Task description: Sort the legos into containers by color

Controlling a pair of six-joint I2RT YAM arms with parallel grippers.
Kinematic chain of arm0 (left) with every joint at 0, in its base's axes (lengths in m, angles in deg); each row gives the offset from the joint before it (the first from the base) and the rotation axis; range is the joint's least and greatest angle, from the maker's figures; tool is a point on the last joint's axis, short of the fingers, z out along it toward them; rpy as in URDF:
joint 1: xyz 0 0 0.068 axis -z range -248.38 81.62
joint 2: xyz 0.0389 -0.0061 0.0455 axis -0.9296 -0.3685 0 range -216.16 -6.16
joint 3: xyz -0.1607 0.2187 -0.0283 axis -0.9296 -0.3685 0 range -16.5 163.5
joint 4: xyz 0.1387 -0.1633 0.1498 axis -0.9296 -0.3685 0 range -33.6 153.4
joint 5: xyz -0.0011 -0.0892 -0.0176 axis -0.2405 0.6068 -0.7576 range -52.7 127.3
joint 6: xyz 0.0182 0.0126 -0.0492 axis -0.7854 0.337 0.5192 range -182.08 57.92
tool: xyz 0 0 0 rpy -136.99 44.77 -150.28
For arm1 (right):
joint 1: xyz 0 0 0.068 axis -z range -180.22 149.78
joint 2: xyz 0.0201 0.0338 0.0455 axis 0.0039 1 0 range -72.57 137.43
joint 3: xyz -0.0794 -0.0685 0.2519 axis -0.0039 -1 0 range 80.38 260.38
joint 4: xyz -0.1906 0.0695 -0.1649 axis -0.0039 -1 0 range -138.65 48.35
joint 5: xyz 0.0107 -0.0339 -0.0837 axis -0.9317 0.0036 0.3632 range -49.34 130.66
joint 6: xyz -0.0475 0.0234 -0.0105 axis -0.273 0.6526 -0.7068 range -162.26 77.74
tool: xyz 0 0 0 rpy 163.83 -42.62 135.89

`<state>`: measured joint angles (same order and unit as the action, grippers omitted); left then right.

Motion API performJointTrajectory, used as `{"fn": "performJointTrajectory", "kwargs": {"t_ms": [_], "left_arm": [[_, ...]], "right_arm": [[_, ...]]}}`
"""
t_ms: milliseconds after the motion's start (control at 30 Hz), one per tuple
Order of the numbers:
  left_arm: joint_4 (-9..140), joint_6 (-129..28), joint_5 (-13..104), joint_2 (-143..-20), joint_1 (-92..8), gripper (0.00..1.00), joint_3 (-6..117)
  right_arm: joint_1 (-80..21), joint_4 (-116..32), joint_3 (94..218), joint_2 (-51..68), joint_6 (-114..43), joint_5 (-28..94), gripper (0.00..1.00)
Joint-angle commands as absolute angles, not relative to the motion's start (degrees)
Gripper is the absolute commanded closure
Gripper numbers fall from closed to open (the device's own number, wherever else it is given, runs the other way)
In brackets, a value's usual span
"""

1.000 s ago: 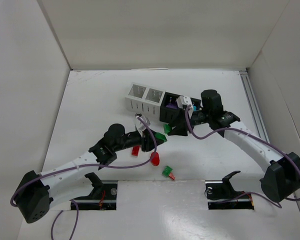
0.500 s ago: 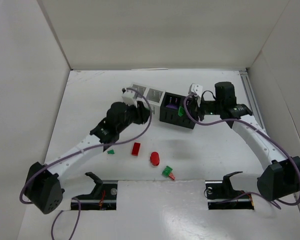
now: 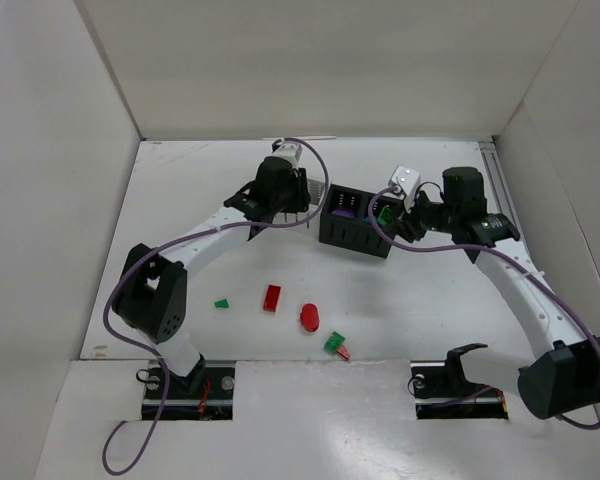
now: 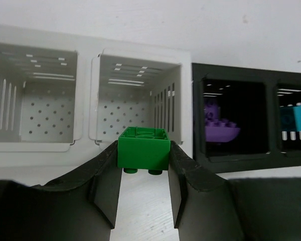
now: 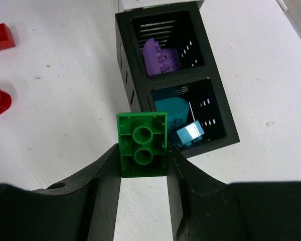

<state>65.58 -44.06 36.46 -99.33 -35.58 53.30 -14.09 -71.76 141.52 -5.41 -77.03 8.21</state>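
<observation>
Meanwhile, at upper centre-left, the left hand (image 4: 143, 163) pinches a green brick (image 4: 143, 147) just in front of the white cups (image 4: 85, 100). Beside them, the black cups (image 5: 135, 95) hold a purple piece (image 5: 159, 56) and teal pieces (image 5: 171, 109). Further right, the right hand (image 5: 143, 168) grips a second green brick (image 5: 142, 143) near the black cups. A red brick (image 3: 272, 298) and red oval (image 3: 310, 317) lie loose on the table (image 3: 430, 300), lower centre.

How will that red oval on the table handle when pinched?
The red oval looks like small moulded plastic, so it is probably rigid and light. Its rounded edge may slip out of a pinch or skid away if nudged, unlike the flat-sided red brick beside it.
</observation>
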Motion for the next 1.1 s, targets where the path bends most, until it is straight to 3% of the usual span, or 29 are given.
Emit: {"fn": "performJointTrajectory", "kwargs": {"t_ms": [0,300,467,633,733,833,967,1067], "left_arm": [[63.4,-45.4,33.3,-99.4,-36.1,0.98,57.7],[62.9,-46.6,34.6,-101.3,-36.1,0.93,58.3],[62.9,-47.1,35.6,-101.8,-36.1,0.78,58.8],[63.4,-47.7,35.6,-102.3,-36.1,0.72,59.9],[63.4,-47.7,35.6,-103.5,-36.1,0.61,59.9],[62.9,-48.2,35.6,-103.5,-36.1,0.40,61.0],[62.3,-48.2,35.6,-103.0,-36.1,0.25,60.5],[62.9,-48.2,36.2,-100.2,-36.1,0.20,59.7]], "right_arm": [[-13.8,-72.4,143.1,-6.2,-78.0,10.2,0.84],[-13.8,-72.4,142.5,-6.2,-78.0,10.2,0.84],[-13.8,-72.4,142.0,-6.7,-78.0,10.2,0.84],[-13.8,-72.4,142.0,-6.7,-78.0,9.7,0.84],[-13.8,-72.4,142.0,-6.7,-78.0,9.7,0.83],[-13.8,-72.4,141.5,-6.7,-78.0,9.7,0.81],[-15.2,-73.5,142.2,-6.1,-78.0,10.8,0.81],[-17.4,-73.5,144.5,-3.6,-78.0,12.4,0.81]]}}
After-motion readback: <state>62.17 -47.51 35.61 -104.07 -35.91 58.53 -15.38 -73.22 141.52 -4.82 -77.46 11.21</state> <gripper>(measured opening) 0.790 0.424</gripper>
